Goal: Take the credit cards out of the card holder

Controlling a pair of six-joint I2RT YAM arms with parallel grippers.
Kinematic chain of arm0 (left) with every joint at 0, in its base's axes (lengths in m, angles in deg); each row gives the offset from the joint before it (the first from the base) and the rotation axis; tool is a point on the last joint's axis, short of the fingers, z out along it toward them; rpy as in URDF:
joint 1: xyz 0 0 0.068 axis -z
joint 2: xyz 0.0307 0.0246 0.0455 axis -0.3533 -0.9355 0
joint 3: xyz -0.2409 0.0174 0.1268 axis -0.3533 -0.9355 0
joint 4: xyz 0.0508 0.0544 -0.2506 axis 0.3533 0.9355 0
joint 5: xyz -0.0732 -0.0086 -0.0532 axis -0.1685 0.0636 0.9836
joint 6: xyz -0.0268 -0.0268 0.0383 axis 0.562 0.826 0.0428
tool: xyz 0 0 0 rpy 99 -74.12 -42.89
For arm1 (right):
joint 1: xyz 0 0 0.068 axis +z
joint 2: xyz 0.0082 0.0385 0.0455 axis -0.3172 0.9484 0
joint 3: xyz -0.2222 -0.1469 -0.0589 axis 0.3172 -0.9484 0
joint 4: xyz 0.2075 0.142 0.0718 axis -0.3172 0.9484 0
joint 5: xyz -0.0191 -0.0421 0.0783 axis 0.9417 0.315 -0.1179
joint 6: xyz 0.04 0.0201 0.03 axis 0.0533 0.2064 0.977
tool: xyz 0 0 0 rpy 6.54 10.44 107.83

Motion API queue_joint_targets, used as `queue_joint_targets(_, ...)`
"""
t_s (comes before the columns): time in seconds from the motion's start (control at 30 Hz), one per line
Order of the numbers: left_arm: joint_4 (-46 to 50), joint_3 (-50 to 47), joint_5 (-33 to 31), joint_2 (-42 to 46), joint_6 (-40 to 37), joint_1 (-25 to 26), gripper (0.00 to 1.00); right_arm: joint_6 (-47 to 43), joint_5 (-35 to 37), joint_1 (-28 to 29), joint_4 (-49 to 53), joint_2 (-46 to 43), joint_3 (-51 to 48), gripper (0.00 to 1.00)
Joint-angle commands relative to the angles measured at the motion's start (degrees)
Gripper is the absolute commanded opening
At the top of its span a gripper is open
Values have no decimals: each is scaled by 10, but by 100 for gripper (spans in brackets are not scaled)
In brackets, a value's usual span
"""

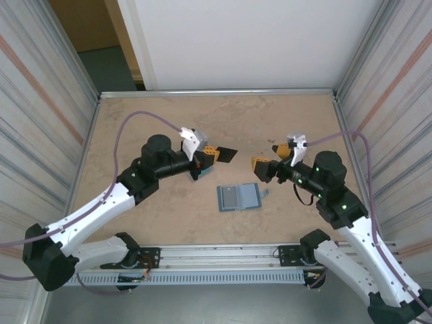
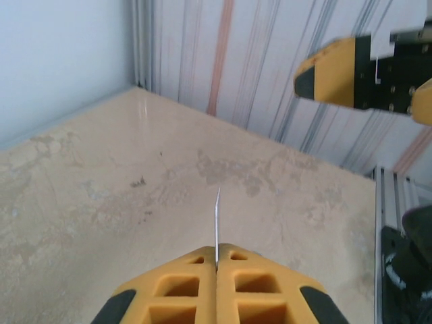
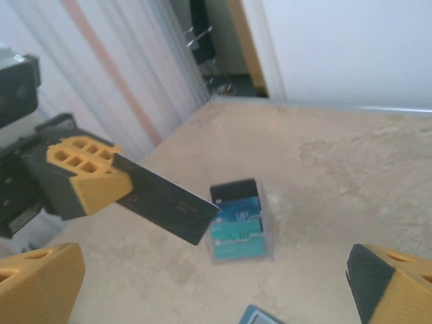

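Left gripper (image 1: 216, 154) is pinching a black credit card (image 1: 228, 154) (print too blurred to read), card stack (image 3: 236, 219) near it; teal-blue card holder (image 1: 237, 197) is lying open mid-table, grey-blue inside up; right gripper (image 1: 270, 156) is gaping wide, empty.

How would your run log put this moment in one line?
left jaws: shut on black card, above table | right jaws: open, empty | card holder: open on table | other cards: stacked on table
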Motion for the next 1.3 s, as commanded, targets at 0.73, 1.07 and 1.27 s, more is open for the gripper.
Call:
queue_joint_targets(0.73,-344,-118,122,29,265,-78,0,209,-276,5,-397,205,-33,72)
queue_joint_targets(1.07,-363,-124,124,17,282,-78,0,187,-290,49,-428,253,-9,48)
queue_joint_targets(1.27,-366,-126,125,11,286,-77,0,188,-286,55,-442,260,-7,18)
